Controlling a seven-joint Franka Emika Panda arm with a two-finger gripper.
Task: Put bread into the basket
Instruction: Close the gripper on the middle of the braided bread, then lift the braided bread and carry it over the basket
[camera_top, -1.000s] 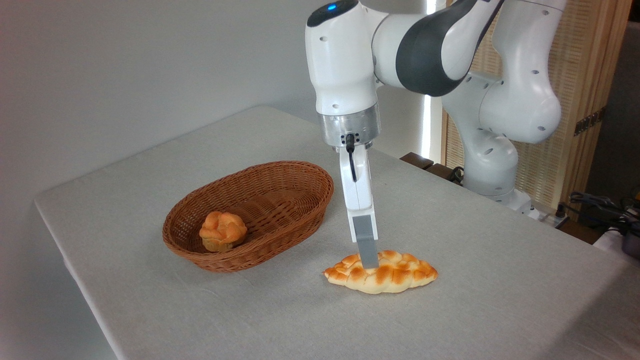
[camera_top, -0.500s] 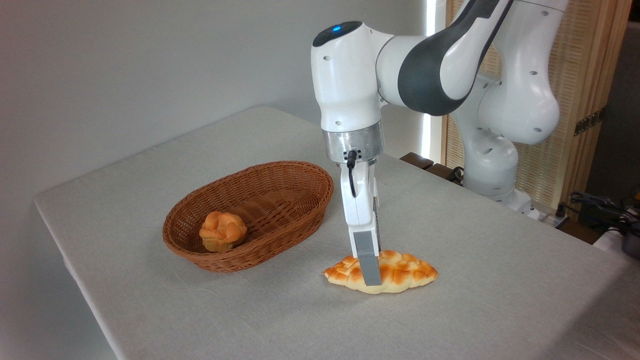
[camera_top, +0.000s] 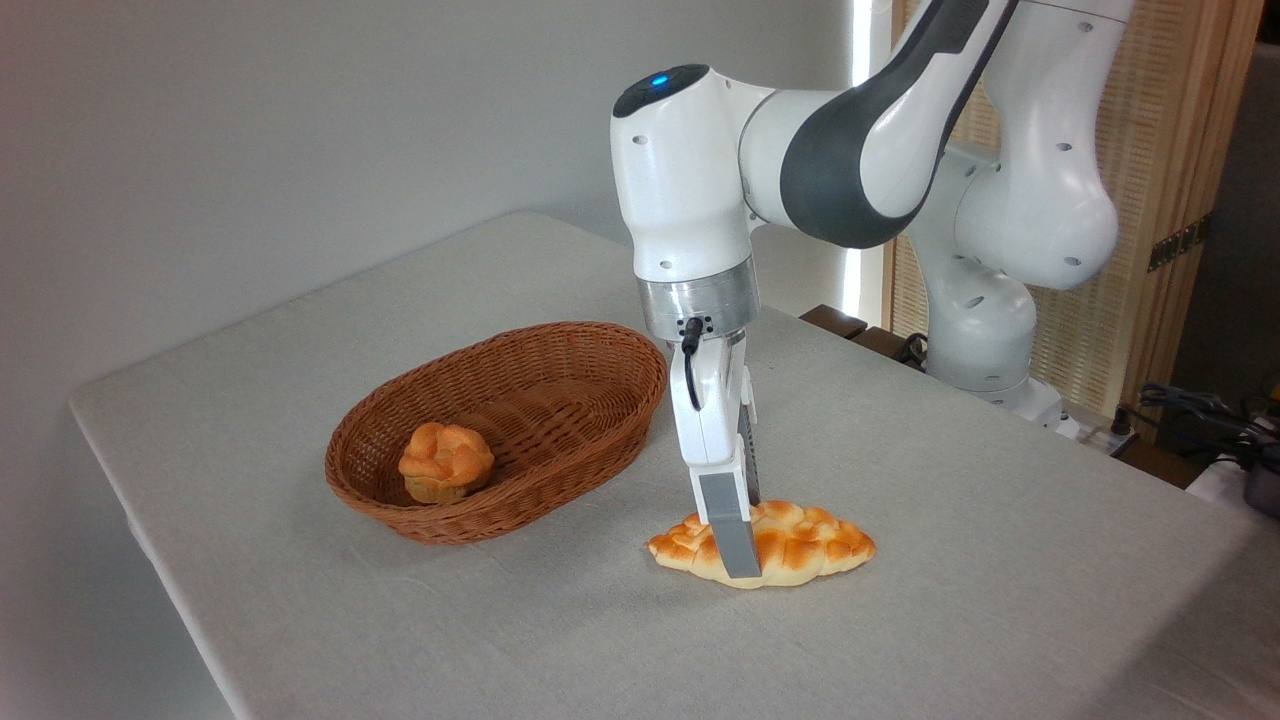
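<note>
Pincer down over the bread on the worktop

The pincer (camera_top: 742, 545) points straight down over the middle of the bread (camera_top: 763, 543). Its near finger (camera_top: 734, 530) covers part of the loaf, and the far finger is mostly hidden, so I cannot tell if it is squeezing yet. The bread is long and braided, golden-brown on top, pale below, lying flat just right of the basket (camera_top: 560, 450). A small round bun (camera_top: 445, 461) sits inside the basket.
</note>
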